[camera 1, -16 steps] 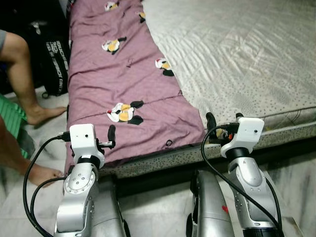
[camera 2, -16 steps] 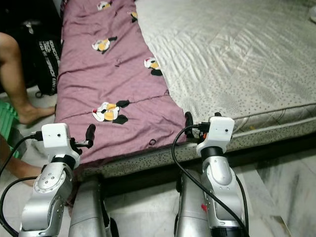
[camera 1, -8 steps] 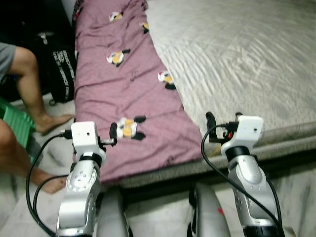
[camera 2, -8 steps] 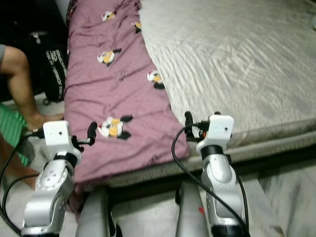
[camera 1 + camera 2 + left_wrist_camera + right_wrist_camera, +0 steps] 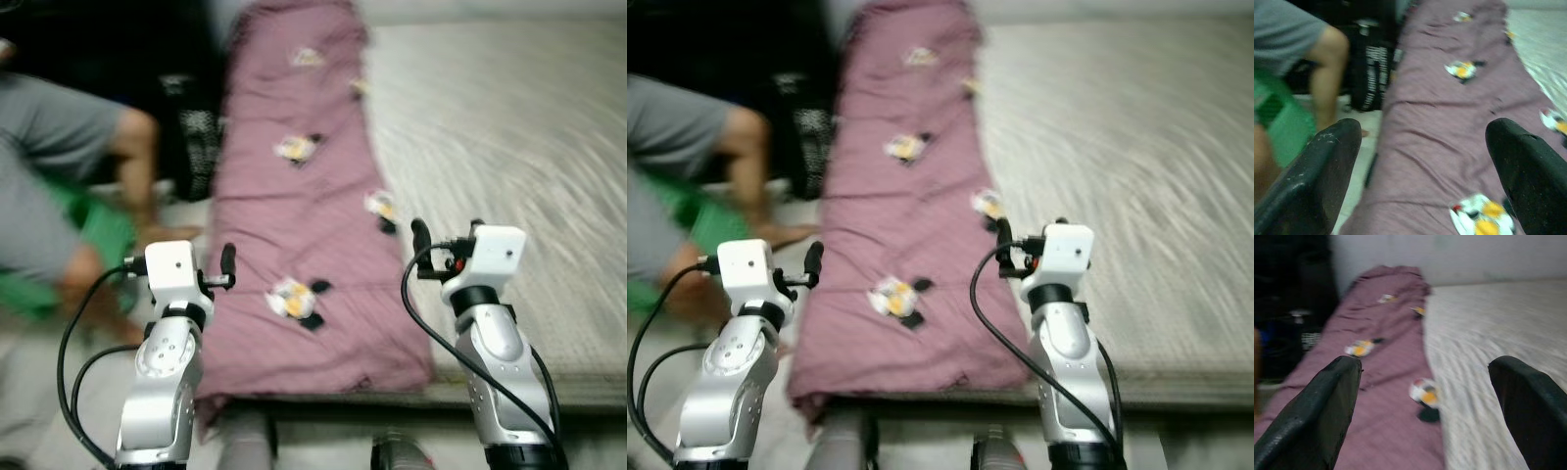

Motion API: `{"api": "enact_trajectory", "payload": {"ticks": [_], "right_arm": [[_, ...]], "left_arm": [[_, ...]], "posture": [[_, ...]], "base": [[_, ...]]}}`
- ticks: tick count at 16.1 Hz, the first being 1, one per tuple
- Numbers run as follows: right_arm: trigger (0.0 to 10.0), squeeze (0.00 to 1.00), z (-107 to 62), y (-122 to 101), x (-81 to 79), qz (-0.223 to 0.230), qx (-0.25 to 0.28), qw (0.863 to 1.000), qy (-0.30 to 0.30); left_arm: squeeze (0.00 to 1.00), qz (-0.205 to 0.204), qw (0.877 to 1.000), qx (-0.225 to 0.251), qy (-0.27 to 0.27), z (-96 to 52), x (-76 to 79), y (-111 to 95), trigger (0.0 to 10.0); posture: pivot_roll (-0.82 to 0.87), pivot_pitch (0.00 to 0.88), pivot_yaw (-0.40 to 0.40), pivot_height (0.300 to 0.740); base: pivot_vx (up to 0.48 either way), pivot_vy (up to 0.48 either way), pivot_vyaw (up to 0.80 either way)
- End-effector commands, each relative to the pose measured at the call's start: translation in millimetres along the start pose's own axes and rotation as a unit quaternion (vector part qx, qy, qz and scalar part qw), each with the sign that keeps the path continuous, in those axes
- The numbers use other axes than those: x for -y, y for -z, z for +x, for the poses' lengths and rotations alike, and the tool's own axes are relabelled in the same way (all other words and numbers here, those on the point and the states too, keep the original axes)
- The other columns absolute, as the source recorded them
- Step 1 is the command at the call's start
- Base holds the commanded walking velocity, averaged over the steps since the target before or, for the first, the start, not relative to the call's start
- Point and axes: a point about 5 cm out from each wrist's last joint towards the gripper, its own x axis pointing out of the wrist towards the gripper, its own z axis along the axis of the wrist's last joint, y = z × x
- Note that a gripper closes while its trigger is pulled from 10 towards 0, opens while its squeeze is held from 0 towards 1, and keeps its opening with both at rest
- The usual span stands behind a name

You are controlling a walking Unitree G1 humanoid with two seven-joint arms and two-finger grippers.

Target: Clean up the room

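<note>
A wide bed point(image 5: 509, 147) with a pale grey quilted cover takes up the right and centre of the head views, all of it smeared by motion blur. Down its left edge lies a long mauve blanket point(image 5: 294, 206) printed with small penguin figures point(image 5: 297, 301) (orange and black on white); it runs from the top centre of the frame to the lower centre, where its end hangs over the foot of the mattress.

In the upper left of the frame a person's bare leg point(image 5: 137, 166) stands on the floor beside the bed, with something green point(image 5: 103, 230) next to it and a black bag with white lettering point(image 5: 201, 147) against the bedside.

The left gripper point(image 5: 1422, 171) hovers at lower left over the blanket's outer edge, its fingers point(image 5: 1317, 171) spread wide and holding nothing. The right gripper point(image 5: 1432, 404) hovers at centre right, above the line where blanket meets quilt, its fingers point(image 5: 1317, 406) likewise wide apart and empty.
</note>
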Motion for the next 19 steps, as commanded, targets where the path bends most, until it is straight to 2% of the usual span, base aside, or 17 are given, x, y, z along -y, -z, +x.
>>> {"api": "enact_trajectory", "payload": {"ticks": [1,4,12,15,19], "right_arm": [[10.0,0.00,0.4,-2.0,-2.1,0.001,0.002,1.000,-0.003],[10.0,0.00,-0.1,-0.3,-1.1,-0.002,-0.001,1.000,-0.003],[10.0,0.00,-0.4,3.1,-3.2,-0.006,-0.009,1.000,-0.001],[10.0,0.00,-0.1,6.2,-1.7,-0.006,-0.015,1.000,0.003],[10.0,0.00,-0.4,7.9,-2.2,-0.006,-0.018,1.000,0.002]], "left_arm": [[0.00,0.003,1.000,-0.006,-0.007,-0.6,-4.1,3.3,10.0],[0.00,0.014,1.000,-0.013,-0.015,0.7,-2.9,5.5,10.0],[0.00,0.004,1.000,-0.014,-0.015,0.9,-2.5,6.3,10.0],[0.00,0.008,1.000,-0.021,-0.005,0.4,4.9,8.0,10.0],[0.00,0.006,1.000,-0.021,-0.001,0.2,5.6,8.1,10.0]], "posture": [[-0.04,0.019,0.063,0.740],[-0.04,0.018,0.065,0.740],[-0.04,0.018,0.063,0.740],[-0.04,0.017,0.063,0.740],[-0.03,0.015,0.063,0.740]], "base": [[0.000,0.000,0.00],[0.000,0.000,0.00],[0.000,0.000,0.00],[0.000,0.000,0.00],[-0.068,0.000,0.00]]}}
